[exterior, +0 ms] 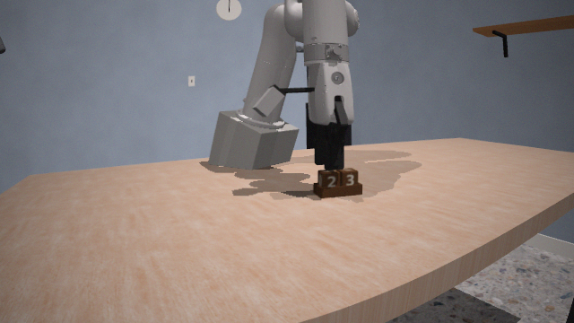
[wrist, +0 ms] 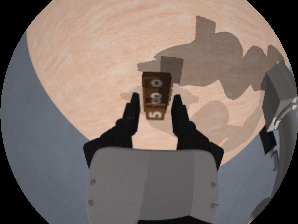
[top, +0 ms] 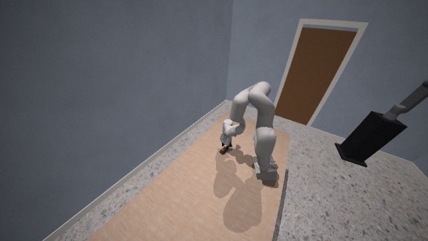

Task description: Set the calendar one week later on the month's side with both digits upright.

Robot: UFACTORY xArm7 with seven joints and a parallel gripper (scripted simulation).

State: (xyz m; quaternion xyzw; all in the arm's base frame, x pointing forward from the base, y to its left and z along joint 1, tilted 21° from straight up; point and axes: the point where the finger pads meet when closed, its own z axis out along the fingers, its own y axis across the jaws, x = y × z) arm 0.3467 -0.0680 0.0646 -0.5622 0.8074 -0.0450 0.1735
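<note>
The calendar is a small brown tray (exterior: 337, 189) on the table, holding two brown cubes side by side. In the exterior view the left cube (exterior: 330, 180) shows a 2 and the right cube (exterior: 349, 178) shows a 3, both upright. My gripper (exterior: 328, 163) points straight down just above the left cube, with its fingertips at about the level of the cube's top. In the wrist view my fingers stand partly open on either side of the near cube in the tray (wrist: 156, 96), with a gap on both sides. Nothing is held. In the top view the calendar (top: 223, 150) is tiny under the gripper.
The arm's grey base block (exterior: 252, 145) stands on the table behind and to the left of the calendar. The table's front edge curves away at the right. A black stand (top: 369, 137) and a brown door (top: 314, 73) are off the table.
</note>
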